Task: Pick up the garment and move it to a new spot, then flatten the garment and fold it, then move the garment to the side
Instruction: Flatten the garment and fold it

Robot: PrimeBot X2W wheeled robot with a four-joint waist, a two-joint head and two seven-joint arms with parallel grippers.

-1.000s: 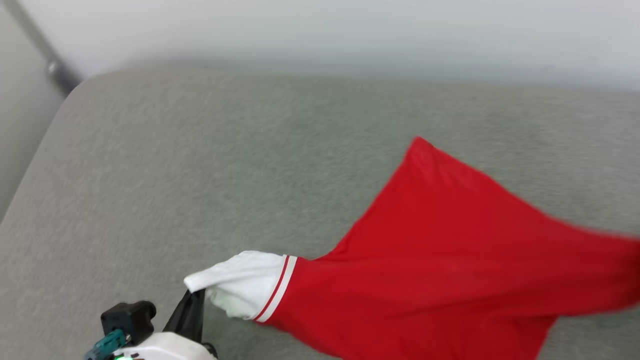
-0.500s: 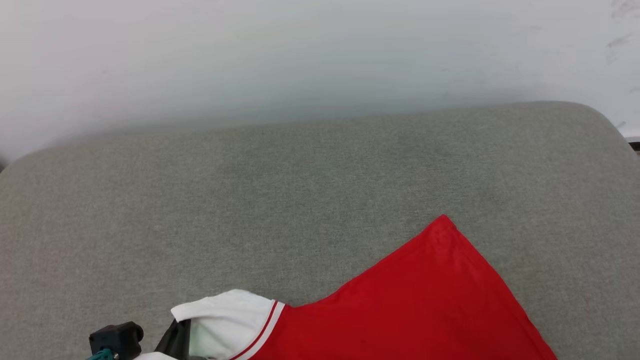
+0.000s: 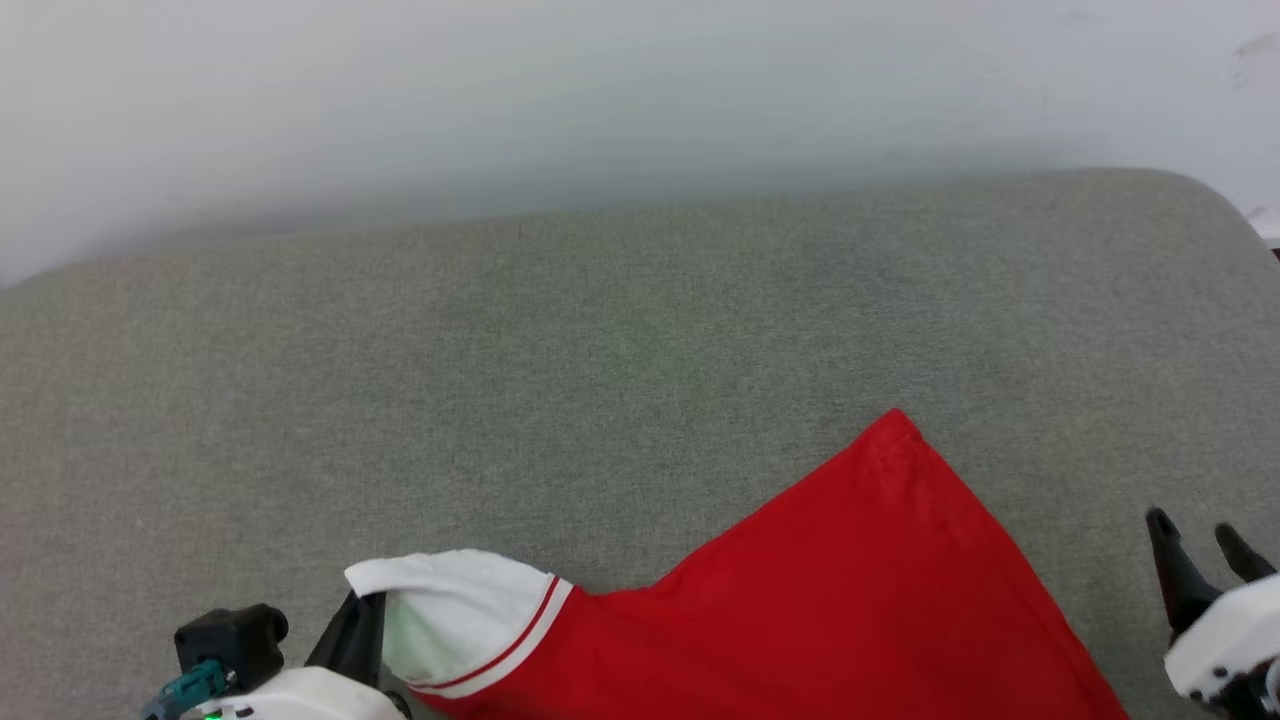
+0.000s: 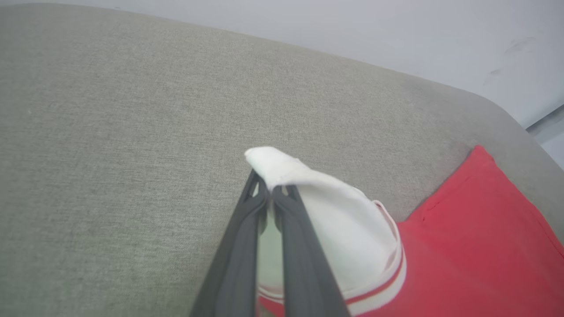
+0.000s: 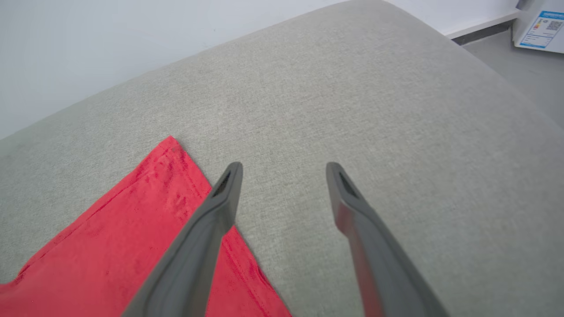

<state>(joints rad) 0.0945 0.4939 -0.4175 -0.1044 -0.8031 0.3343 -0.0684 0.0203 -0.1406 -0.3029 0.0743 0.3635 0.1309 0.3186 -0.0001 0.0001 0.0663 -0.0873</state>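
Item 1: left gripper (image 4: 266, 189), at the near left in the head view, white housing with two long dark fingers (image 4: 238, 259); the fingers are pressed together and clamped on the edge of a white sleeve (image 4: 335, 220), whose tip folds over their ends. Item 2: the garment (image 3: 850, 600), a red shirt with a white short sleeve finished in red-and-white striped trim (image 4: 387, 286); it lies on the near part of the surface (image 3: 500, 350), from centre toward the robot's right, with the sleeve raised at the left gripper and the red body spread out to a single corner (image 3: 893, 420) that points away toward the wall. Item 3: right gripper (image 5: 284, 169), at the near right in the head view; its fingers stand wide apart with nothing between them, over bare surface just beside the garment's red edge, one finger crossing that edge in the right wrist view; whether it touches the cloth cannot be told. Item 4: the surface itself, padded, covered in grey woven fabric, with rounded far corners. Item 5: pale wall (image 3: 600, 100) behind the surface. Item 6: grey floor (image 5: 506, 48) past the far right corner, with a white skirting strip (image 5: 480, 22) and a blue-and-white printed label (image 5: 539, 28), its text too small to read.
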